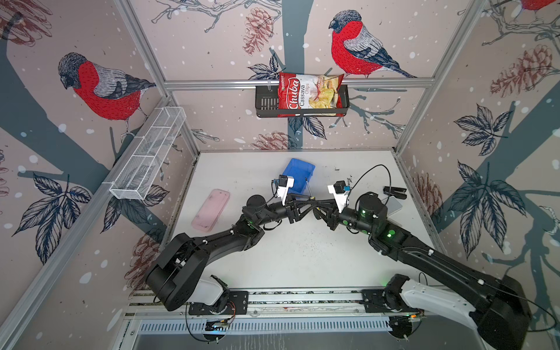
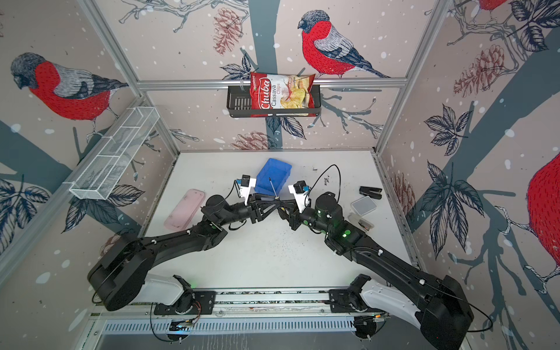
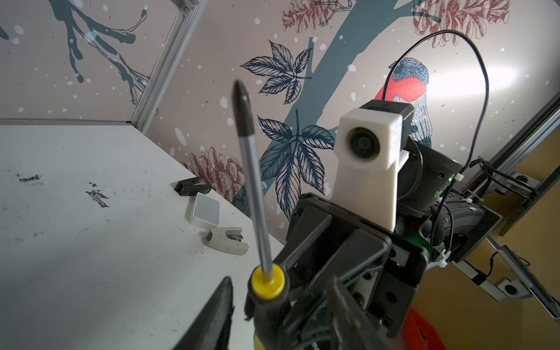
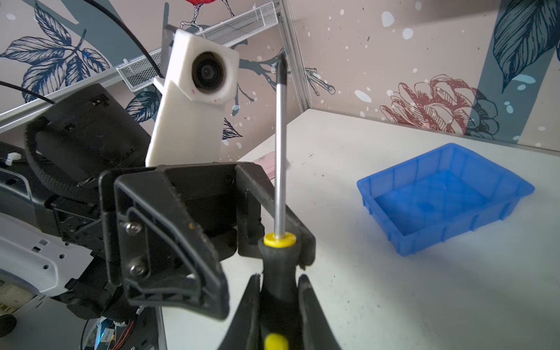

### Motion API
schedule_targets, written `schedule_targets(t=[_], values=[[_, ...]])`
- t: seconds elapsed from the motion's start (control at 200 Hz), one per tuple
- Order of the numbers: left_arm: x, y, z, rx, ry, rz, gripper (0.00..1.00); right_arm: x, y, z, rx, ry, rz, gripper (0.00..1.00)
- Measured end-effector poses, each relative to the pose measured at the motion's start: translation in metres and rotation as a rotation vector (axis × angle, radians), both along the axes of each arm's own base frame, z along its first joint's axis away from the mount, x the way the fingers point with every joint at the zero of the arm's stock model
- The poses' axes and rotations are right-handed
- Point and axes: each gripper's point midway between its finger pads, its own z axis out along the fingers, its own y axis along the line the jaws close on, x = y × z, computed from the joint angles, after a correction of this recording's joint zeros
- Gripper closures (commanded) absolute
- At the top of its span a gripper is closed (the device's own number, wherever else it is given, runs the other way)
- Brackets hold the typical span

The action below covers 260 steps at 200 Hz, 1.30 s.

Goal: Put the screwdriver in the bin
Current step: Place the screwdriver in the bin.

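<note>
Two tools at one screwdriver (image 4: 280,151): right tool (image 4: 278,283) clamps handle, shaft up; left tool (image 3: 278,303) straddles handle top, jaws gapped; bin (image 4: 439,238) past right tool, apart.

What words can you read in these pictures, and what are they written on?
"Chuba": white brand name on the red chip bag in the black basket on the back wall.
"Cassava Chips": same bag, beside the brand name.
Small green badge and fine print on the bag: too small to read.
Nothing else shows readable text.
</note>
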Motion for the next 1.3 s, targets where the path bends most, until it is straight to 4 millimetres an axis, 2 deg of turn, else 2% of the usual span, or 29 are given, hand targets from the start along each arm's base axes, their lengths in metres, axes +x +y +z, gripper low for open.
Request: schedule_targets(t=[0.175, 0.405, 0.565, 0.6, 0.66, 0.726, 0.771, 0.976, 1.051, 1.301], values=[[-0.002, -0.001, 0.0, -0.001, 0.009, -0.015, 0.71, -0.004, 0.001, -0.002, 0.006, 0.001, 0.018, 0.93], [-0.002, 0.0, -0.001, -0.002, 0.019, -0.014, 0.95, -0.006, 0.002, -0.003, 0.003, 0.0, 0.028, 0.93], [-0.002, 0.0, -0.001, -0.003, 0.016, -0.014, 1.0, -0.005, 0.002, -0.003, 0.001, -0.002, 0.024, 0.9], [-0.002, 0.0, -0.001, -0.003, 0.016, -0.014, 1.0, -0.005, 0.003, -0.003, 0.001, -0.002, 0.025, 0.86], [-0.001, 0.0, -0.001, -0.003, 0.015, -0.014, 1.0, -0.005, 0.003, -0.003, 0.001, -0.002, 0.026, 0.73], [-0.002, 0.001, 0.0, -0.002, 0.007, -0.014, 1.0, -0.005, 0.003, -0.002, 0.002, -0.002, 0.025, 0.48], [-0.002, 0.001, 0.001, -0.003, 0.004, -0.015, 1.0, -0.005, 0.003, -0.003, 0.0, -0.002, 0.023, 0.36], [0.003, 0.007, 0.005, -0.007, -0.009, 0.009, 1.0, -0.003, 0.002, -0.001, -0.009, -0.018, 0.014, 0.16], [0.009, 0.012, 0.005, 0.0, -0.015, 0.038, 1.0, -0.004, 0.001, -0.003, -0.016, -0.016, 0.014, 0.01], [0.043, 0.037, -0.019, 0.084, 0.005, 0.189, 1.0, -0.002, -0.002, -0.007, -0.045, -0.023, 0.0, 0.0]])
